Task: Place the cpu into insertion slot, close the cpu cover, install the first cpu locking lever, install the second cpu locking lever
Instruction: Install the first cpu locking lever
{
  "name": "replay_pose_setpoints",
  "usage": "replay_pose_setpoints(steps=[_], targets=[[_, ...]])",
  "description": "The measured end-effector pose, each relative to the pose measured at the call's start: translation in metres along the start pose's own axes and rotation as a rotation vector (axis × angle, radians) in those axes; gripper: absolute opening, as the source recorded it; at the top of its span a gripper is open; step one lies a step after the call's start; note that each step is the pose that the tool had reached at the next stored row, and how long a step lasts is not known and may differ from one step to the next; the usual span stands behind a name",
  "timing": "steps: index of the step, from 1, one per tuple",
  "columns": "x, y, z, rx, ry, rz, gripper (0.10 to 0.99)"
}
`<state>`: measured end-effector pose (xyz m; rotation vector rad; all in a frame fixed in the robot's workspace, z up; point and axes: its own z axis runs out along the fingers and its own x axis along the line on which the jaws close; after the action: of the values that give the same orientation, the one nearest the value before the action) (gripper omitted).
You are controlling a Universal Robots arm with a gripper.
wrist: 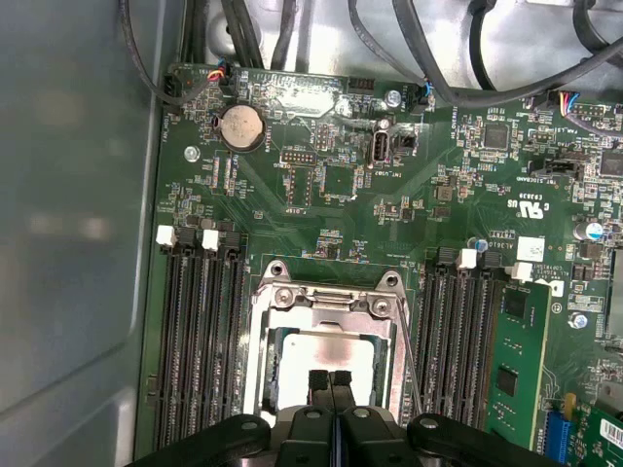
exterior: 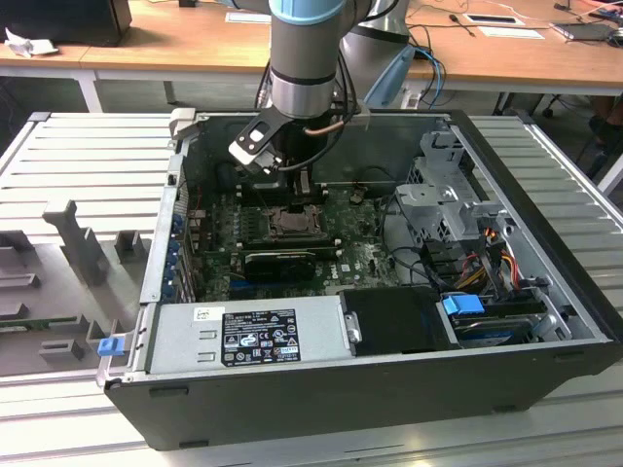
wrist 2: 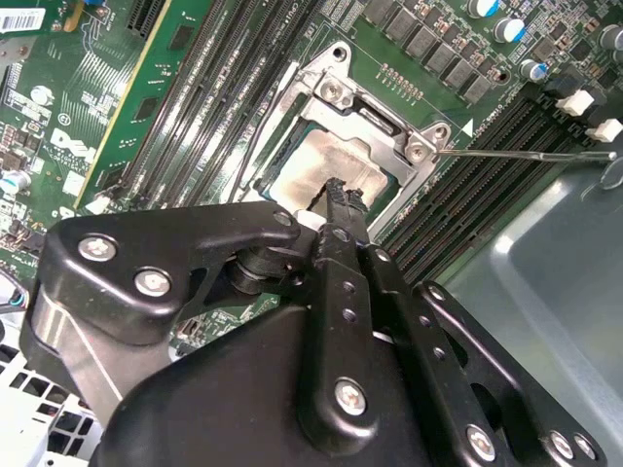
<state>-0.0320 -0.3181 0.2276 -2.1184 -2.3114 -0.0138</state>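
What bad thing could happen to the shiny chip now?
The gripper, fingers shut, sits right at the cpu inside the cpu cover. Pressing too hard there could scratch the chip or hurt the socket under it. The thin locking lever sticks out loose, so the arm might snag and bend it.

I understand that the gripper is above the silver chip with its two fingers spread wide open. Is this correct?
Not fully. The gripper is above the silver chip, but its two fingers are shut against each other, not spread wide open. The first wrist view shows this plainly.
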Motion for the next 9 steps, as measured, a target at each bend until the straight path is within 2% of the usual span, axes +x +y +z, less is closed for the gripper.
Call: replay_pose_setpoints(steps=[9], targets=[[0.0000,0.0000,-0.0045,0.000,-0.0011,0.000,0.106]])
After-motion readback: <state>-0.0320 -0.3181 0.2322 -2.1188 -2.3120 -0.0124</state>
